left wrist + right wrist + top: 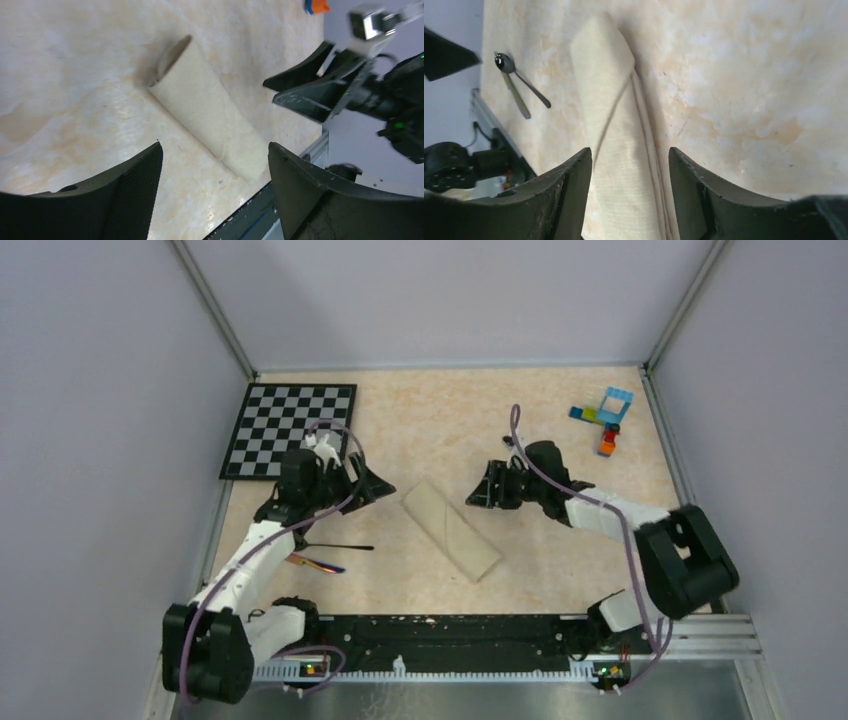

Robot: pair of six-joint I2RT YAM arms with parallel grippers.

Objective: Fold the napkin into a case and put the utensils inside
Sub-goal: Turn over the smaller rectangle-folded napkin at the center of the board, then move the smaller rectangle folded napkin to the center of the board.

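Note:
The napkin lies folded into a narrow cream-beige case, slanting across the middle of the table. Its wider mouth points up-left; its folds show in the right wrist view. My left gripper hovers open just left of the mouth, nothing between its fingers. My right gripper hangs open to the right of that same end, jaws apart beside the cloth. The utensils lie left of the case: a black spoon and a rainbow-tinted piece.
A black-and-white chequered board sits at the back left. Small coloured toy bricks stand at the back right, one orange brick showing in the left wrist view. A black rail runs along the near edge.

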